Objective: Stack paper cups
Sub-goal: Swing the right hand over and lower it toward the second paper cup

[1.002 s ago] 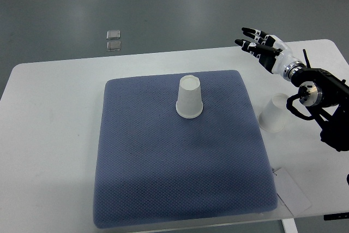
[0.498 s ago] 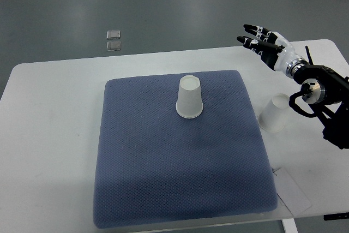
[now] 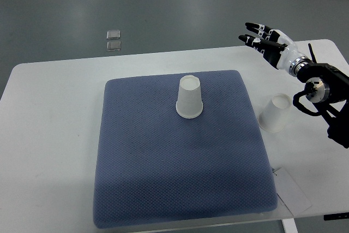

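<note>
Cups [image 3: 189, 97] [image 3: 275, 113] stand inverted (axes vertical), well apart.

Cups [image 3: 189, 97]: showing no print.
Mat [image 3: 180, 178]: bearing no label.
Table [image 3: 49, 135]: carrying no markings.
Card [image 3: 293, 193] at table edge: showing nothing readable.

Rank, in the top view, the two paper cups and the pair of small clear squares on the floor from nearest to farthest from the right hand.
From the right hand, open above the table's far right:
1. Paper cup off the mat, below the hand at the right.
2. Upside-down paper cup on the blue mat, toward the centre.
3. Small clear squares, on the floor, far left.
</note>
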Controlling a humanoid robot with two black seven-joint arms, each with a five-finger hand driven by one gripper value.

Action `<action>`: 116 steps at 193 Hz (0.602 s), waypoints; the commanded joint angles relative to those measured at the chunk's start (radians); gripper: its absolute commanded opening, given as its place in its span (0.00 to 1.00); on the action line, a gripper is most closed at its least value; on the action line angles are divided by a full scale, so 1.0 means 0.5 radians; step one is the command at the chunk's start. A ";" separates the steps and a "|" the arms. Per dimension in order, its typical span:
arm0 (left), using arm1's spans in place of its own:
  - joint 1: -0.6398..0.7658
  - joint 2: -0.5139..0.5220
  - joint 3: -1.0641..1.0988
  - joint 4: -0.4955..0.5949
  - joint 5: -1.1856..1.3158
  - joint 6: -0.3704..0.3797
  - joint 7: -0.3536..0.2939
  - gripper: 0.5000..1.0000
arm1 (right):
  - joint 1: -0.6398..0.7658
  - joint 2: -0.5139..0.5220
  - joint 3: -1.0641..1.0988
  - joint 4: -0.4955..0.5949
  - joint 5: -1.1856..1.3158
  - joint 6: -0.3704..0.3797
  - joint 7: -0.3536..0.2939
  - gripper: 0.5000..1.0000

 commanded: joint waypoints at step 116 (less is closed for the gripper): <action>0.000 0.000 0.000 0.000 0.000 0.000 0.000 1.00 | 0.243 -1.115 -0.931 0.478 -0.406 0.421 0.316 0.79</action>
